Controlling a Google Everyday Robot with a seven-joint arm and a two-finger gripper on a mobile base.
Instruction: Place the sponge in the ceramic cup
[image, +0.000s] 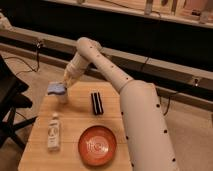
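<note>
gripper (68, 81) at far-left corner of table (75, 122), just above and right of ceramic cup (61, 98); its grip state cannot be told. blue sponge (56, 89) touches gripper over cup's mouth, overhanging left, down-left of gripper.

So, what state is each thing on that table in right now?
Sponge: touching the gripper, over the mouth of the cup, not fully inside; whether it is held can't be told.
Cup: upright, back left of the table, under the sponge.
Gripper: above the cup, grip state can't be told.
Bottle: lying flat, front left.
Plate: right way up, front middle.
Black block: lying flat, mid-table.
</note>
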